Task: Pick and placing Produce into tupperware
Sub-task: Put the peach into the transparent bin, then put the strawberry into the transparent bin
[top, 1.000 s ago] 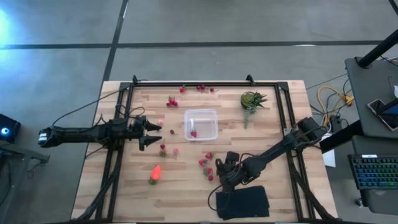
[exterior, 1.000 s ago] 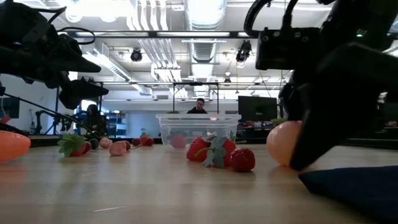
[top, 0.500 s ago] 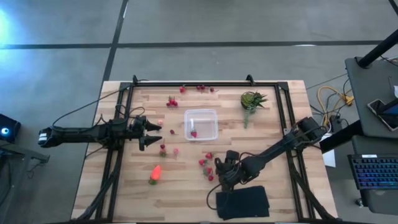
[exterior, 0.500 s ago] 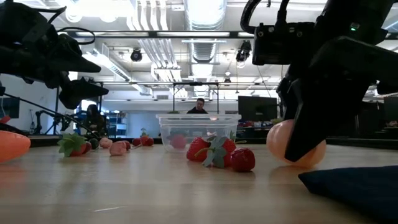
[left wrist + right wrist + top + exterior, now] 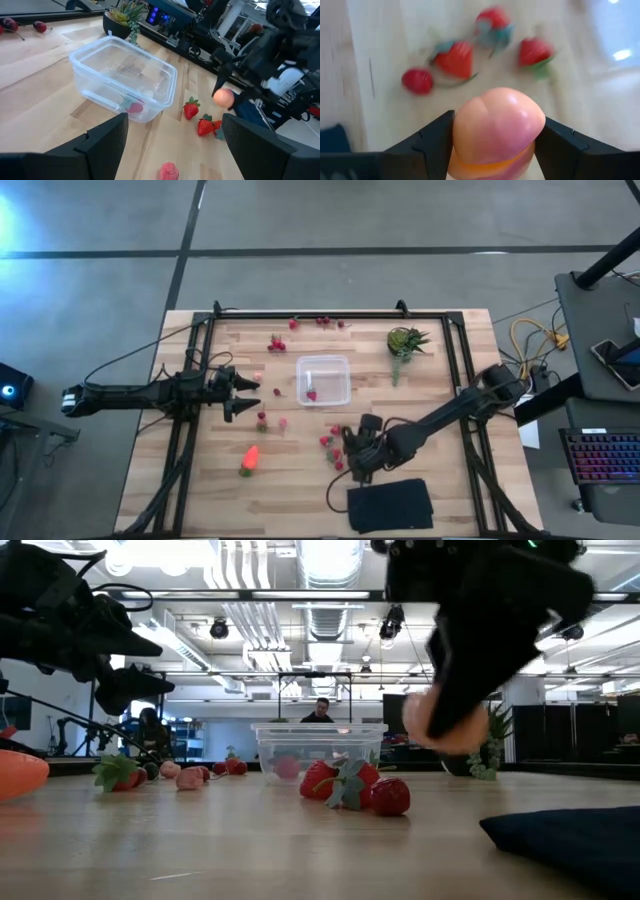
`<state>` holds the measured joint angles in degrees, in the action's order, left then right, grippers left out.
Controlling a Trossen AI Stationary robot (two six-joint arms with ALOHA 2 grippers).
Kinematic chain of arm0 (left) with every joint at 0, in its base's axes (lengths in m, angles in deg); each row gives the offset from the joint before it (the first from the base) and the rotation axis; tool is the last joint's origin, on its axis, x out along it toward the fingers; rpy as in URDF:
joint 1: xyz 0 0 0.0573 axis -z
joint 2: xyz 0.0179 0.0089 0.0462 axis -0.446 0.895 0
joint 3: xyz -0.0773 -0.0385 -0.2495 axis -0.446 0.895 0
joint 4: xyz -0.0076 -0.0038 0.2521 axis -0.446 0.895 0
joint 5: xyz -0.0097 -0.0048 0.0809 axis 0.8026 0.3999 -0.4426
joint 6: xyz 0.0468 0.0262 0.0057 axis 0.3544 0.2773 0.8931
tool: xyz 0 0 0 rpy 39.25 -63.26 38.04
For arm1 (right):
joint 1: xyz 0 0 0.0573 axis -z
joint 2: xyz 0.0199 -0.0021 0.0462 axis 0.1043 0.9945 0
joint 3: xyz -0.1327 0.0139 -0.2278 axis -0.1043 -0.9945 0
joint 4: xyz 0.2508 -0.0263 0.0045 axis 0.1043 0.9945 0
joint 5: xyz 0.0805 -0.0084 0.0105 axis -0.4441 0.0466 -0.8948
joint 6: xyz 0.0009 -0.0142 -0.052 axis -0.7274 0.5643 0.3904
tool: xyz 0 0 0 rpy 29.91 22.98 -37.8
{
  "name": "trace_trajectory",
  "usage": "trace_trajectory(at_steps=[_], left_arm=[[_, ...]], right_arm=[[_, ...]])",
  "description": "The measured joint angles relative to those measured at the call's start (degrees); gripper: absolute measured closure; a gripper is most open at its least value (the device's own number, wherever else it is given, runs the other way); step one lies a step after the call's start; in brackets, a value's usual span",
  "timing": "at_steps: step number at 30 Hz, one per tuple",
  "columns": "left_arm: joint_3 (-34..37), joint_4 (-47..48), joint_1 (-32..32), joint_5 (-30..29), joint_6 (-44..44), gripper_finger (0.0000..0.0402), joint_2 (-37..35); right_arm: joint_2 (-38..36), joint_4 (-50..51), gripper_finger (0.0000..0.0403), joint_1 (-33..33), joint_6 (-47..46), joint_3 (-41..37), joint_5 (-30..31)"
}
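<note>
The right gripper [image 5: 352,457] is seen over the near-centre of the table [image 5: 440,490], its fingers [image 5: 432,142] clamped on either side of a round pink-orange fruit [image 5: 492,130]; in the low view the fruit [image 5: 440,728] is held clear of the wood, above the table surface. Just to the left of the held fruit, a small cluster of red strawberries [image 5: 457,57] is noted lying on the wood. The clear tupperware [image 5: 323,380] is located at the middle of the table, apart from the right gripper and farther from the near edge; one red piece [image 5: 311,394] is observed inside it. The left gripper [image 5: 243,394] is parked at the left side of the table, level with the tupperware, with its fingers [image 5: 100,142] spread apart and nothing between them. An orange carrot-like piece with a green end [image 5: 249,459] is recorded lying toward the near left of the table. Further small red pieces [image 5: 276,342] are scattered beyond the tupperware, near the far edge, and a few more [image 5: 262,420] lie just beside the left gripper. A spiky green plant [image 5: 404,340] stands at the far right of the table, and a flat black cloth [image 5: 392,506] lies at the near edge, just beside the right gripper. In the low view a person [image 5: 321,711] is visible in the room behind the table.
</note>
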<state>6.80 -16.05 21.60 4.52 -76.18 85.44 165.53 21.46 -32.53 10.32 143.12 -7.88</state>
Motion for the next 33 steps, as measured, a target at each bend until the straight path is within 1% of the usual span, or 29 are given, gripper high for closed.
trace_trajectory(at_steps=[2,6,8,10,15,17,20,24,26,29,33], left_arm=[[-0.01,-0.02,-0.01,0.0,-0.01,0.0095,0.02],[-0.01,-0.02,-0.02,0.0,-0.01,0.0095,0.07],[-0.01,0.0,0.0,0.0,-0.01,0.0095,0.0],[-0.01,-0.04,-0.01,0.01,0.01,0.0095,-0.01],[-0.01,-0.02,0.0,0.0,-0.01,0.0095,0.02],[0.0,-0.01,-0.01,0.0,-0.01,0.0095,0.04],[0.0,-0.04,-0.01,0.0,-0.01,0.0095,0.02],[-0.01,-0.04,0.0,0.0,-0.01,0.0095,0.04],[-0.01,-0.05,-0.02,0.0,0.0,0.0095,0.07],[0.0,-0.04,-0.02,0.0,0.0,0.0095,0.04],[-0.01,-0.04,-0.02,0.0,-0.01,0.0095,0.07]], right_arm=[[-1.61,2.3,0.0172,1.13,0.69,1.66,2.22],[-5.08,5.39,0.0172,5.18,3.41,5.28,8.79],[-6.43,4.74,0.0172,8.53,6.12,6.81,9.34],[-6.91,4.28,0.0171,12.59,8.05,8.39,7.9],[-5.6,2.04,0.0149,22.81,11.9,9.66,-0.84],[-4.53,1.77,0.0135,25.46,13.5,10.08,-2.81],[-2.84,1.87,0.0112,27.58,15.32,11.04,-3.4],[-1.91,2.04,0.0082,28.08,17.66,12.93,-3.81],[-1.92,2.25,0.0072,26.89,20.71,13.48,-6.53],[-2.15,4.81,0.0066,22.73,26.33,13.43,-9.47],[-2.04,6.25,0.0074,15.18,31.44,11.85,-9.82]])
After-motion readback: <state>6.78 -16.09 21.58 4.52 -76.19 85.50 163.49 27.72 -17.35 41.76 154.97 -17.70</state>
